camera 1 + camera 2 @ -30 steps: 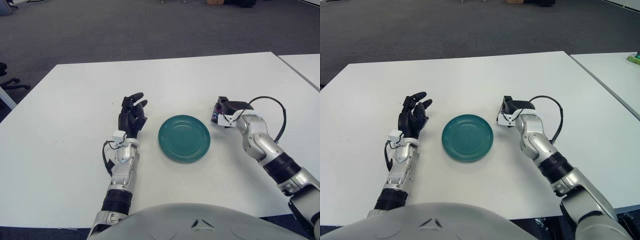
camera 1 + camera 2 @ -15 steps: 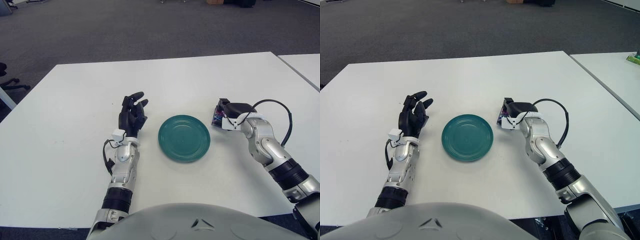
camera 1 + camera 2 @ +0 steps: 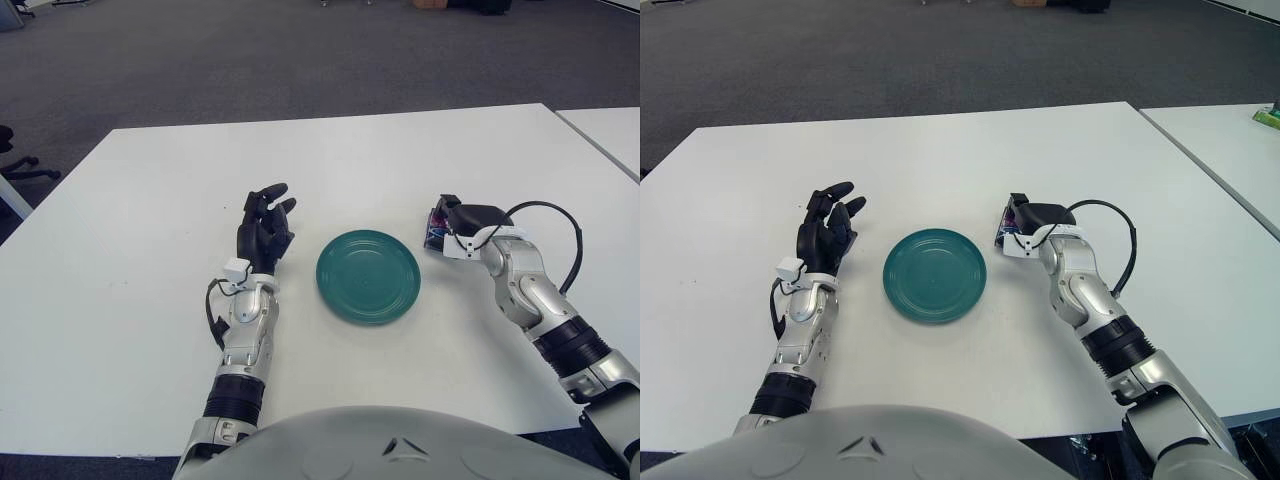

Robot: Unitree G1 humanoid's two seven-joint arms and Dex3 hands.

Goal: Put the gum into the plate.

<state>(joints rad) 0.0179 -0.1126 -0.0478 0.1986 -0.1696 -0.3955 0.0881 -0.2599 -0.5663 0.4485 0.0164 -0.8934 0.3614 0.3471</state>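
Since a second earlier, the right arm's elbow had swung outward, away from the robot's body, while the right hand (image 3: 466, 221) stayed almost where it was, just beside the right edge of the plate (image 3: 368, 276); over the last half second it barely shifted. That hand sat low over the white table (image 3: 140, 290), its dark fingers curled over the gum (image 3: 434, 226), a small dark packet with a purple and red face peeking out on the side toward the plate. Whether the packet was lifted off the table or pressed against it could not be told. The gum was outside the plate, close to its rim but not over it.

The teal plate lay flat near the middle of the table, between the two hands, with nothing in it. The left hand (image 3: 263, 231) showed to the left of the plate, near it but apart, palm sideways with its fingers loosely spread and holding nothing; it matched its earlier pose. A black cable looped from the right forearm.
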